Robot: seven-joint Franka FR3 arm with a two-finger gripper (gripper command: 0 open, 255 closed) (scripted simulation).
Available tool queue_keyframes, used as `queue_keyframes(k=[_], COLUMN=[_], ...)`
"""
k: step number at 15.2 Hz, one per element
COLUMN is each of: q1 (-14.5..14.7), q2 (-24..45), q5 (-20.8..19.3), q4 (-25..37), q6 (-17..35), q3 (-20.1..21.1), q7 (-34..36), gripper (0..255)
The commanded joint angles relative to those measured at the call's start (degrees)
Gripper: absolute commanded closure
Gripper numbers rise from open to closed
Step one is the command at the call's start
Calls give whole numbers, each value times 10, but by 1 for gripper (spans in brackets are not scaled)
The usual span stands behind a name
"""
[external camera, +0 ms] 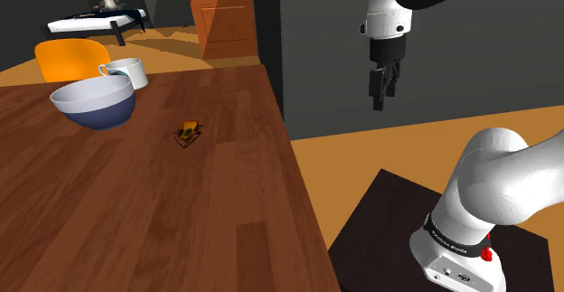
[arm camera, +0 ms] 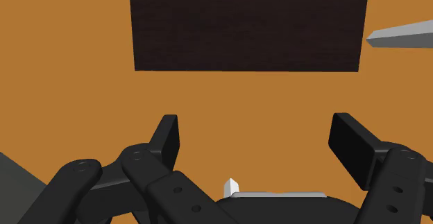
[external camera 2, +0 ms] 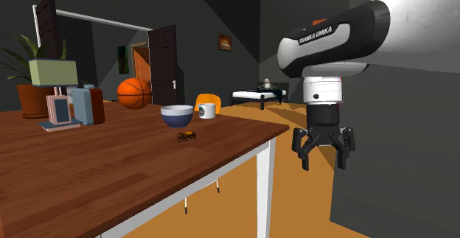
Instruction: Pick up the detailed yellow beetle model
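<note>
Reaching the target starts with the brown wooden surface [external camera: 136,209], which spreads across the shoulder view's left and ends at a long edge facing the dark stand [external camera: 389,236]. The white arm [external camera: 506,182] rises beyond that edge, over orange floor. On the surface stands a white-and-blue bowl [external camera: 93,100], with a white mug [external camera: 126,71] just behind it. The black hand [external camera: 382,98] hangs pointing down, well apart from the surface edge, its fingers spread wide with nothing between them. Smallest of all, the yellow beetle [external camera: 188,133] lies on bare wood, near the bowl but apart from it, on the side toward the arm.

The step in hand looks like the approach. Doing it well likely means carrying the hand across above the surface, centring it over the beetle, then lowering straight down until the spread fingers straddle the body. The beetle is low and thin-legged, so the fingertips probably need to come almost to the wood and close gently on the body, not the legs.
</note>
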Motion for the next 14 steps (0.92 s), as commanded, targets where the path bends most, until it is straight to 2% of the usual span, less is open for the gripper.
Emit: queue_keyframes(k=[1, 8, 14], q1=[0, 29, 46], q2=[0, 81, 167], q5=[0, 64, 98], q4=[0, 50, 118], q6=[0, 50, 89], q3=[0, 70, 126], q7=[0, 83, 151], gripper=[0, 0, 0])
